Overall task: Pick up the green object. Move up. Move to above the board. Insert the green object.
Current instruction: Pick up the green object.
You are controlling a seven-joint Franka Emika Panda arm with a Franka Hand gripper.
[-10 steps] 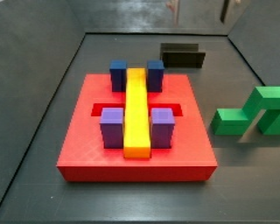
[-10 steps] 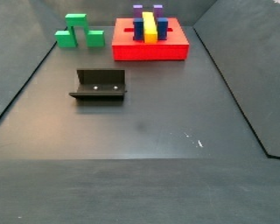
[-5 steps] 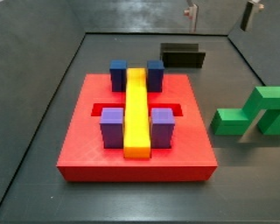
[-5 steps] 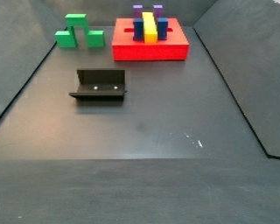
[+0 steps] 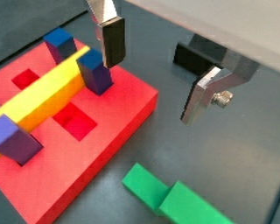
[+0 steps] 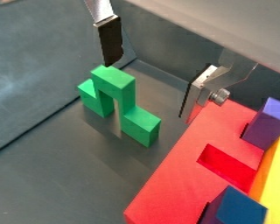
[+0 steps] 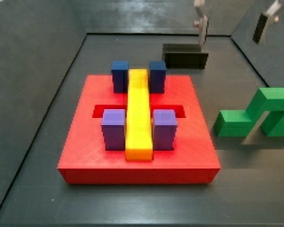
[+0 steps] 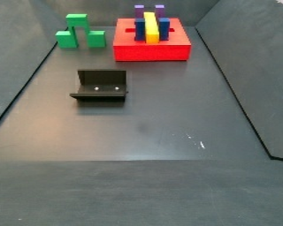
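Note:
The green object lies on the dark floor beside the red board; it also shows in the other side view and in both wrist views. The board carries a yellow bar with purple and blue cubes and has recessed slots. My gripper hangs open and empty high above the floor, over the gap between board and green object. In both wrist views nothing is between the fingers. It touches nothing.
The dark fixture stands on the floor beyond the board, seen also in a side view and a wrist view. Grey walls close in the floor at the back and sides.
The gripper's fingers have come further down into the top of the side view and shifted slightly. The green object, board and fixture have not moved.

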